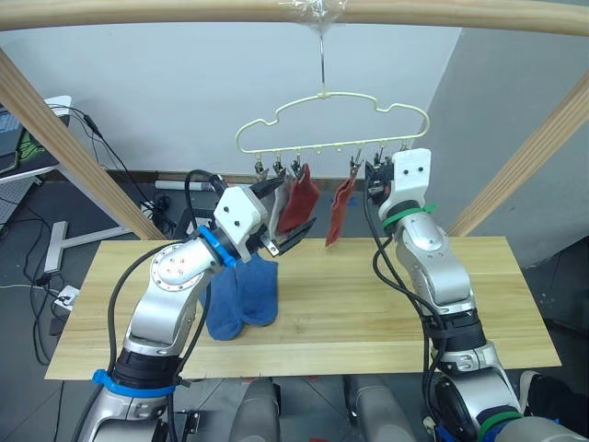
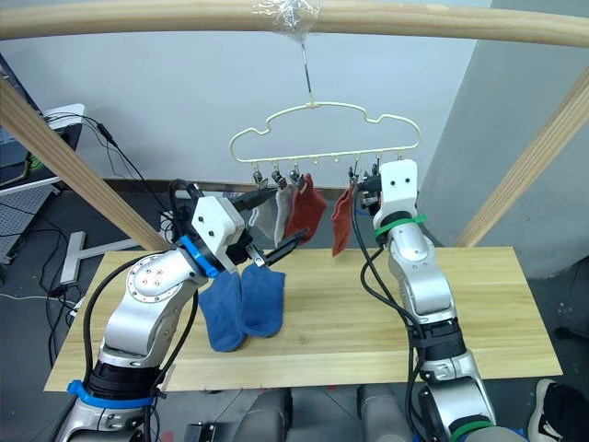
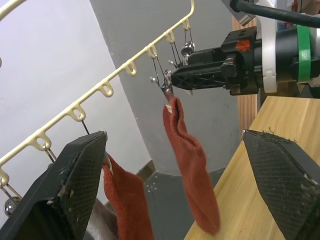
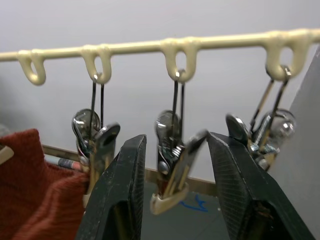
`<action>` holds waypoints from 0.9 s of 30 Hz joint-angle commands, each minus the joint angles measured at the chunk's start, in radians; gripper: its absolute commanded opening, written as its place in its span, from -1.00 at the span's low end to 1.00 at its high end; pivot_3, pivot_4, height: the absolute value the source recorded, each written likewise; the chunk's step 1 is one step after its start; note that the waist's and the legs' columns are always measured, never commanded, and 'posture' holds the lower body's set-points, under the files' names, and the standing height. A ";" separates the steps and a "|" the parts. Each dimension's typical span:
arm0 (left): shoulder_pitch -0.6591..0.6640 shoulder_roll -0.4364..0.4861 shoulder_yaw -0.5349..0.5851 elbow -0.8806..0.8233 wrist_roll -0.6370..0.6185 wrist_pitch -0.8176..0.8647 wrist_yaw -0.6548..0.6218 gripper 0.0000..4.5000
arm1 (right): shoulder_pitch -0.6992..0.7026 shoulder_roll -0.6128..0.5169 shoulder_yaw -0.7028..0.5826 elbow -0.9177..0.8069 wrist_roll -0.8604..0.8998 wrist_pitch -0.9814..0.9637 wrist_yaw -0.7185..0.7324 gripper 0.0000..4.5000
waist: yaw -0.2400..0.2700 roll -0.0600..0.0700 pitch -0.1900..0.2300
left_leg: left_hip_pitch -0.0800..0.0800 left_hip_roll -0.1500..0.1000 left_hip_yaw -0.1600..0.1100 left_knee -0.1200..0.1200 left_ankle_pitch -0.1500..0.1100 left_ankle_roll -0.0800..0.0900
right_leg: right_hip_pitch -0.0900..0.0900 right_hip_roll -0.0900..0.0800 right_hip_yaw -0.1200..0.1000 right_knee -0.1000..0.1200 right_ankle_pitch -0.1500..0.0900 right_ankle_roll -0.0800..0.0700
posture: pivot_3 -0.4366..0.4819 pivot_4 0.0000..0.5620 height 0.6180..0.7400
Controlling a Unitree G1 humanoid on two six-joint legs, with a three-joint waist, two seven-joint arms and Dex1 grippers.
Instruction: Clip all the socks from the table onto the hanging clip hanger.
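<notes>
The pale yellow clip hanger [image 1: 276, 120] hangs by its hook from the top pole. Two light grey socks [image 2: 267, 214] and two rust-red socks [image 1: 302, 198] [image 1: 340, 212] hang from its clips. Two blue socks [image 1: 244, 295] lie side by side on the table [image 1: 368, 304], at its left. My left gripper [image 1: 300, 201] is open and empty, raised in front of the hanging grey and red socks. My right gripper [image 4: 175, 137] is open at the hanger's right part, its fingers on either side of an empty metal clip [image 4: 172, 165], just beside the clip that holds a red sock [image 4: 40, 190].
Slanted wooden poles stand at the left [image 1: 74, 152] and the right [image 1: 534, 157] behind the table, with a round pole [image 1: 184, 11] across the top. Cables [image 1: 120, 161] and a white stand [image 1: 55, 244] are on the floor at the back left.
</notes>
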 commanded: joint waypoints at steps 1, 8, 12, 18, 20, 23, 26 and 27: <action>-0.034 0.002 0.026 -0.068 -0.035 0.023 0.004 1.00 | -0.031 0.019 -0.010 -0.018 0.003 -0.024 0.016 -0.12 | 0.002 0.000 0.000 | 0.000 0.000 0.000 0.000 0.000 0.000 | 0.000 0.000 0.000 0.000 0.000 0.000 | 0.15 -0.12 1.00; -0.081 -0.006 0.023 -0.095 -0.075 0.085 0.003 1.00 | -0.067 0.052 -0.026 0.007 0.010 -0.022 0.020 -0.12 | 0.003 0.000 0.000 | 0.000 0.000 0.000 0.000 0.000 0.000 | 0.000 0.000 0.000 0.000 0.000 0.000 | 0.17 -0.12 1.00; -0.084 -0.010 0.019 -0.111 -0.084 0.103 0.003 1.00 | -0.078 0.065 -0.031 0.020 0.007 -0.025 0.027 -0.12 | 0.004 0.000 0.000 | 0.000 0.000 0.000 0.000 0.000 0.000 | 0.000 0.000 0.000 0.000 0.000 0.000 | 0.17 -0.11 1.00; -0.085 -0.015 0.016 -0.116 -0.085 0.115 0.002 1.00 | -0.095 0.075 -0.052 0.070 0.000 -0.032 0.018 -0.12 | 0.007 0.000 0.000 | 0.000 0.000 0.000 0.000 0.000 0.000 | 0.000 0.000 0.000 0.000 0.000 0.000 | 0.18 -0.11 1.00; -0.082 -0.015 0.016 -0.121 -0.086 0.117 0.001 1.00 | -0.087 0.067 -0.052 0.066 -0.010 -0.030 0.015 -0.12 | 0.008 0.000 0.000 | 0.000 0.000 0.000 0.000 0.000 0.000 | 0.000 0.000 0.000 0.000 0.000 0.000 | 0.18 -0.11 1.00; -0.079 -0.015 0.018 -0.125 -0.088 0.121 0.001 1.00 | -0.066 0.057 -0.053 0.043 -0.024 -0.015 0.005 -0.12 | 0.008 0.000 0.000 | 0.000 0.000 0.000 0.000 0.000 0.000 | 0.000 0.000 0.000 0.000 0.000 -0.001 | 0.18 -0.10 1.00; -0.078 -0.016 0.018 -0.126 -0.087 0.122 0.002 1.00 | -0.051 0.051 -0.053 0.020 -0.030 -0.001 -0.006 -0.12 | 0.009 0.000 0.000 | 0.000 0.000 0.000 0.000 0.000 0.000 | 0.000 0.000 0.000 0.000 0.000 -0.001 | 0.18 -0.10 1.00; -0.078 -0.016 0.019 -0.126 -0.087 0.123 0.002 1.00 | -0.049 0.050 -0.052 0.016 -0.031 0.001 -0.007 -0.12 | 0.009 0.000 0.000 | 0.000 0.000 0.000 0.000 0.000 0.000 | 0.000 0.000 0.000 0.000 0.000 -0.001 | 0.18 -0.10 1.00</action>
